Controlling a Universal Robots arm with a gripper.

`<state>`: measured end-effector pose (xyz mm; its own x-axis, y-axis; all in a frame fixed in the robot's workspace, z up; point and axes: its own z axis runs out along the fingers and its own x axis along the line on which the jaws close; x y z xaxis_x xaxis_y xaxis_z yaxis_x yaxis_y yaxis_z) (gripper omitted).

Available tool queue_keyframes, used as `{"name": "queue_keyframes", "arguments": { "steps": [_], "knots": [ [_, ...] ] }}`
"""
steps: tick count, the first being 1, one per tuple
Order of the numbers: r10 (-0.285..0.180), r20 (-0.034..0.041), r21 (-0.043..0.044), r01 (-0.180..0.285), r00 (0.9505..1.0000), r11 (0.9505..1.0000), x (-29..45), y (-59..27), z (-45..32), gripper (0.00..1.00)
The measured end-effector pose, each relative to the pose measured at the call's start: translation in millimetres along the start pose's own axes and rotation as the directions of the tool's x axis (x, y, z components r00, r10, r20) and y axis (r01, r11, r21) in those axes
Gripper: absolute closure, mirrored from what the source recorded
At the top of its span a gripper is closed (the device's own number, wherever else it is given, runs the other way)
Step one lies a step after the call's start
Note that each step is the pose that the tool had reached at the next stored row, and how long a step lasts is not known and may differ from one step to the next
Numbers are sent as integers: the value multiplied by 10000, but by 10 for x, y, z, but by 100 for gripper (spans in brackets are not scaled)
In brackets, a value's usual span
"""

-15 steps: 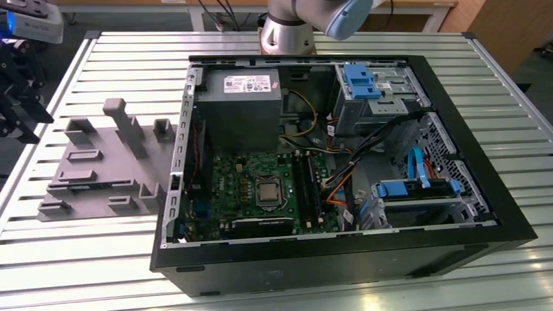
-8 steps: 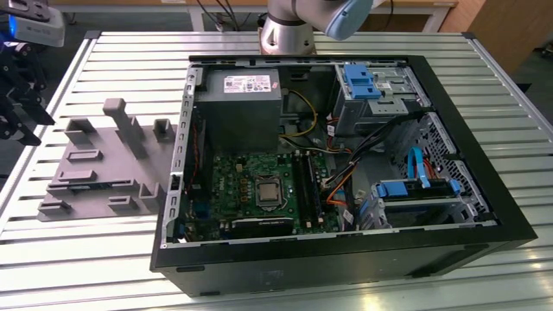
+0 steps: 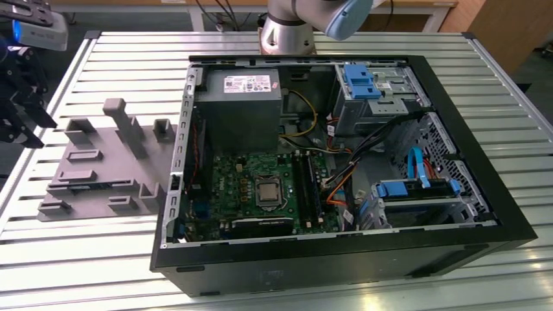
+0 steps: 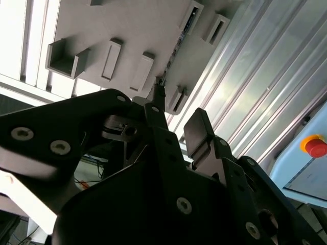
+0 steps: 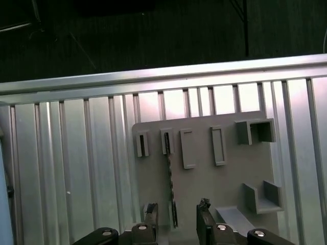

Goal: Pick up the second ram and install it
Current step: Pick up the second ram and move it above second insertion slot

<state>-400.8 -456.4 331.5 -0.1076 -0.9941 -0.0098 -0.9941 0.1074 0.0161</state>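
The second ram (image 5: 170, 178) stands on its long edge in a slot of the grey holder plate (image 5: 204, 184), and from above it looks like a thin dark strip. In the second wrist view the ram (image 4: 176, 48) is a dark line running across the holder plate (image 4: 127, 30). My gripper (image 5: 177, 210) hovers above it, open, with one black fingertip (image 5: 150, 209) on each side of the strip and not touching it. In the exterior view my gripper (image 3: 26, 126) hangs over the outer edge of the holder plate (image 3: 103, 162), at that view's left.
An open black computer case (image 3: 484, 214) lies on the slatted aluminium table (image 3: 103, 259). Inside it are a green motherboard (image 3: 233, 188), long black memory slots (image 3: 307, 184), a grey power supply (image 3: 237, 110) and blue drive brackets (image 3: 415, 188). Grey blocks (image 3: 129, 126) rise from the plate.
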Motion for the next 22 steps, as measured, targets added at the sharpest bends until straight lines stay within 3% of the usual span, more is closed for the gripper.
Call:
{"name": "queue_keyframes", "arguments": {
  "steps": [9,14,16,22],
  "knots": [
    [1,-1,1,-1,10000,10000,0,0,10,57],
    [-35,-3,-1,35,10000,10000,1,-1,93,57],
    [-270,-7,-3,270,9996,9996,1,-2,129,57],
    [-492,-11,-4,492,9988,9988,2,-3,173,57]
  ]
}}
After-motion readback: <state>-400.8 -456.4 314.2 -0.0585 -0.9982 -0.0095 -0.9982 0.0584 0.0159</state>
